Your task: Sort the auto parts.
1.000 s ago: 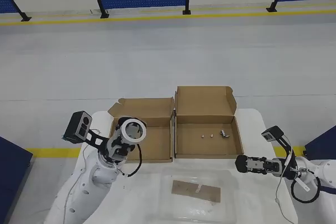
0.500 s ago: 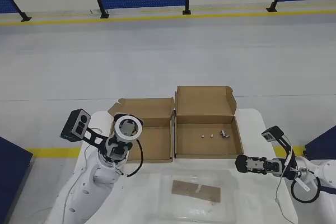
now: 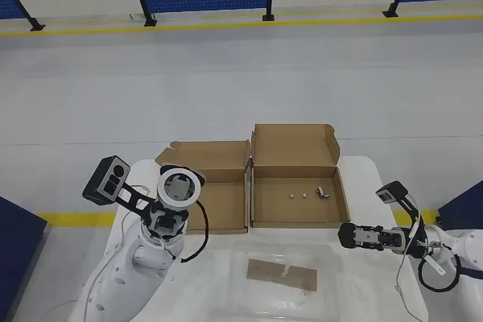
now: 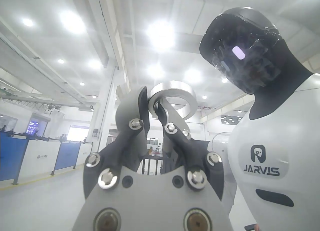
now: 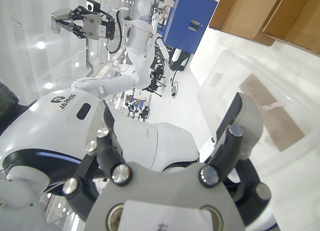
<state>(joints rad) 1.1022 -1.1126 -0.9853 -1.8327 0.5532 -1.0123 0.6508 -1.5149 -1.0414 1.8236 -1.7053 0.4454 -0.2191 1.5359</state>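
left gripper (image 4: 151, 105) | jaws clamped on metal ring (image 4: 175, 87) wall | aimed upward

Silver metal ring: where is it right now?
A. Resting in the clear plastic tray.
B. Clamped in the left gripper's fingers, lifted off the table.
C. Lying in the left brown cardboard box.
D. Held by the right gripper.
B: in the left wrist view the left gripper has its fingers shut on the wall of the silver metal ring, with the ceiling lights behind it.

Silver ring (image 4: 175, 88), brown cardboard boxes (image 3: 294, 149), white table (image 3: 362, 181), small parts (image 3: 305, 194) seemingly pale grey.
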